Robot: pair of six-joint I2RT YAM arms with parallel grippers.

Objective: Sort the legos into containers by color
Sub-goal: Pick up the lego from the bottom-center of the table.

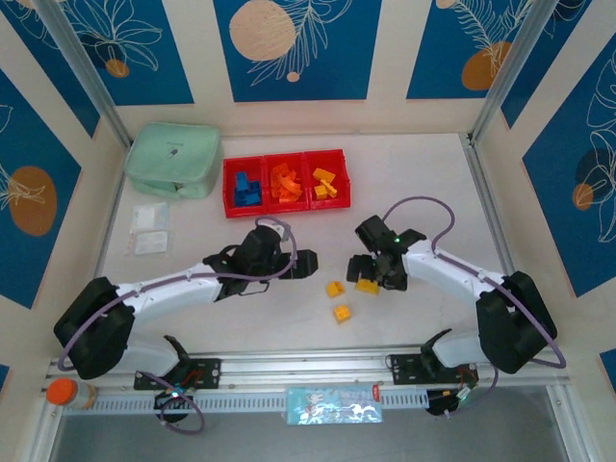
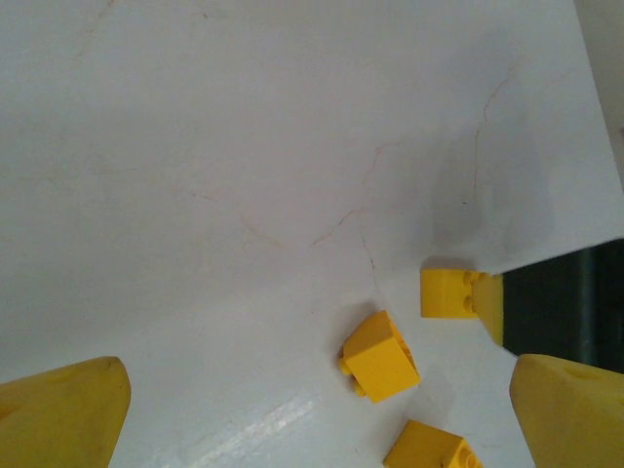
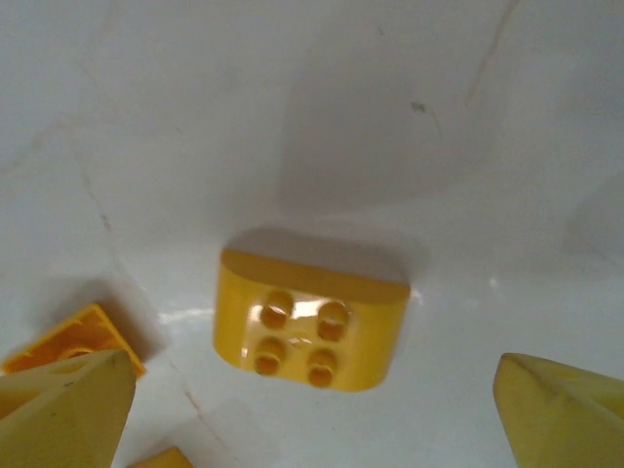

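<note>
Standing in a row toward the far edge of the table (image 1: 423, 183), the three joined red bins (image 1: 285, 212) were seen sorted by colour. Blue bricks (image 1: 247, 189) were held in the left bin, orange bricks (image 1: 284, 182) in the middle bin and yellow bricks (image 1: 324, 184) in the right bin. Just left of the bins a mint green pouch (image 1: 173, 159) was placed, with clear packets (image 1: 149, 229) nearer the left edge. Three loose yellow bricks (image 1: 335, 288) were found lying toward the near edge, between the arms. Over one of them, a rounded four-stud brick (image 3: 312, 322), the right gripper (image 1: 370, 276) was positioned with its fingers (image 3: 68, 409) spread wide on either side, nothing touched or grasped. The left gripper (image 1: 306, 262) was likewise released and empty, just beside the loose bricks.
</note>
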